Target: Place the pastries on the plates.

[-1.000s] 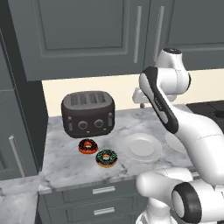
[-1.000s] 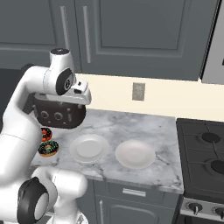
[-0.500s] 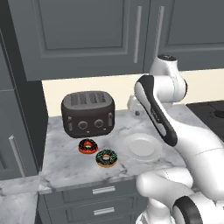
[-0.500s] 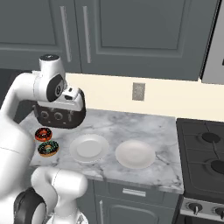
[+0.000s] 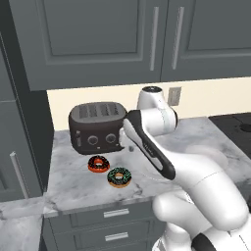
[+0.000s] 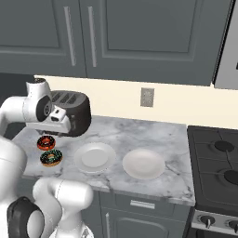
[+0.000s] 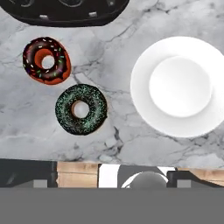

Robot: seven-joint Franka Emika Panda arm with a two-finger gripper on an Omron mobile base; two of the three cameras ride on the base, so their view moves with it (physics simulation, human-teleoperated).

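From the left, both doughnuts lie on the marble surface (image 5: 73, 181) before the toaster (image 5: 98, 127): red-sprinkled doughnut (image 5: 98, 163), green-sprinkled doughnut (image 5: 119, 177). From the right, two empty plates, near plate (image 6: 95, 156) and far plate (image 6: 143, 163), wait beside them. The hand camera looks straight down, seemingly choosing; the gripper is open.

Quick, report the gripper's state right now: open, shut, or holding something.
Gripper: open. Its fingertips are spread apart in the pictures. It holds neither pastry: the red-sprinkled doughnut and the green-sprinkled doughnut both lie on the counter.
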